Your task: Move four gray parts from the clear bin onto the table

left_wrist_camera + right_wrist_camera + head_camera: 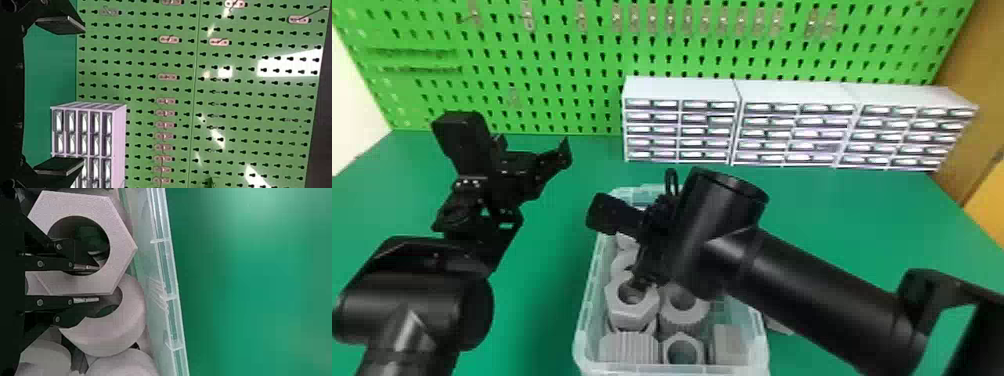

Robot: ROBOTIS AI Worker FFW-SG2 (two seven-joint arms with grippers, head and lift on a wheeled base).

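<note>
Green table; right gripper's jaws astride gray nut's wall.

My bkgd: green pegbd w/ rows of keyhole slots & metal clips, standing behind my green tbl. At the tbl's back I've 3 white drawer cabs side by side, in front of the pegbd. Pale wall far L, brown panel far R. L wrist view: bright glare patches on the pegbd.
</note>
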